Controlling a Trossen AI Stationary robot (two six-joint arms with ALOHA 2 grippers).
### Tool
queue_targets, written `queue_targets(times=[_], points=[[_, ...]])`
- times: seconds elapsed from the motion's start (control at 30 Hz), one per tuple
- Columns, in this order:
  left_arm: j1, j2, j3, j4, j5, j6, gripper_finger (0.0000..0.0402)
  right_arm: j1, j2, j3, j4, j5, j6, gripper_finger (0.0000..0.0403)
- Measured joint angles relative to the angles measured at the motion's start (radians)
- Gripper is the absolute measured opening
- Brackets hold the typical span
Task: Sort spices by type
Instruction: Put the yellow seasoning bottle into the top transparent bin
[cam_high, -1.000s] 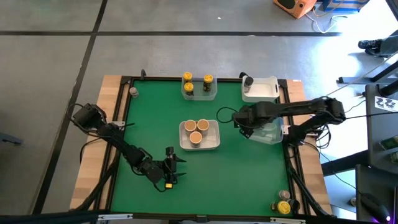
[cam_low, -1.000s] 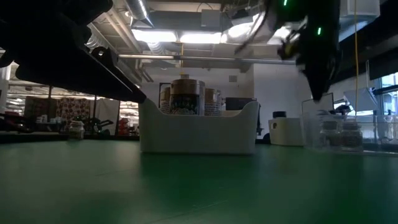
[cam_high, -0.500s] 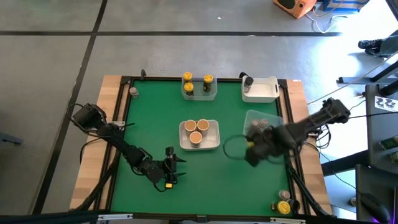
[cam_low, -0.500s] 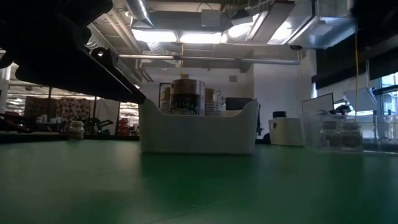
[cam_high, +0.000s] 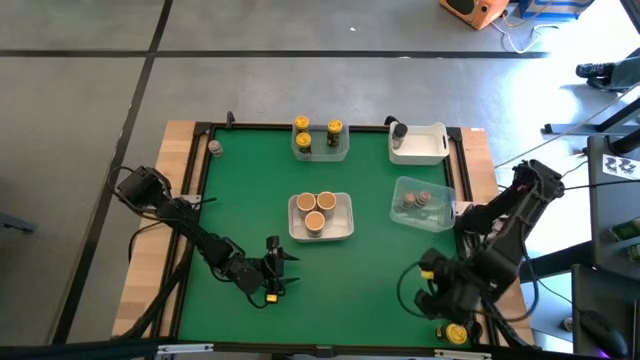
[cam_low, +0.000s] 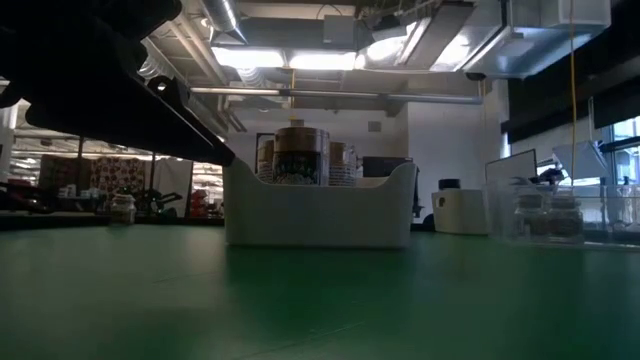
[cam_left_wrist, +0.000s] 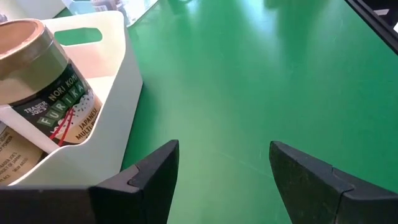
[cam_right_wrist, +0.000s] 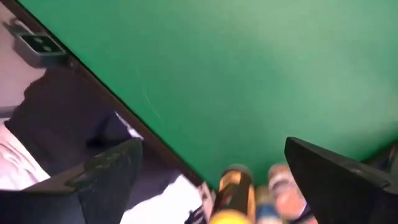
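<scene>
The spices are small jars. Three tan-capped ones stand in the centre white tub (cam_high: 342, 228), and a Furikake jar (cam_left_wrist: 46, 93) shows there in the left wrist view. Yellow-capped jars sit in the far clear tub (cam_high: 320, 152), brown-capped ones in the right clear tub (cam_high: 423, 203), and a dark-capped jar (cam_high: 399, 130) in the far white tub (cam_high: 425, 148). More jars (cam_high: 457, 327) stand at the near right corner, and one jar (cam_high: 214, 148) at the far left corner of the mat. My left gripper (cam_high: 278, 268) (cam_left_wrist: 224, 152) waits open, near-left of the centre tub. My right gripper (cam_high: 437, 292) (cam_right_wrist: 214, 146) hovers open beside the corner jars (cam_right_wrist: 231, 186).
A wooden rim and dark frame (cam_high: 190, 200) border the green mat. Bare mat (cam_high: 370, 280) lies between the centre tub and the near edge. In the low view the centre tub (cam_low: 318, 215) stands mid-table with the right clear tub (cam_low: 545, 215) beside it.
My right gripper has swung from over the right clear tub toward the table's near edge, ending beside the jars at the near right corner. It has left the low view. The tubs and jars have stayed put.
</scene>
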Motion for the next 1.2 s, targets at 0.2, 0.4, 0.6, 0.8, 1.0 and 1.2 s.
queue_targets(times=[0.2, 0.4, 0.6, 0.8, 1.0, 1.2], points=[[0.001, 0.0, 0.0, 0.004, 0.0, 0.0, 0.0233, 0.082, 0.052, 0.0, 0.03, -0.13, 0.201, 0.0392], [0.001, 0.0, 0.0, 0.004, 0.0, 0.0, 0.0233, 0.137, 0.141, 0.0, 0.094, -0.207, 0.209, 0.0392], [0.002, 0.0, 0.0, 0.004, 0.0, -0.006, 0.0233, 0.154, 0.22, 0.0, 0.095, -0.254, 0.11, 0.0392], [0.007, 0.0, 0.0, 0.003, 0.0, -0.008, 0.0233, 0.153, 0.255, 0.0, 0.088, -0.26, 0.004, 0.0392], [0.013, 0.0, 0.0, 0.002, 0.0, -0.015, 0.0233, 0.16, 0.297, 0.0, 0.062, -0.326, -0.083, 0.0392], [0.012, 0.0, 0.0, 0.001, 0.0, -0.014, 0.0233, 0.174, 0.323, -0.001, 0.069, -0.358, -0.124, 0.0392]])
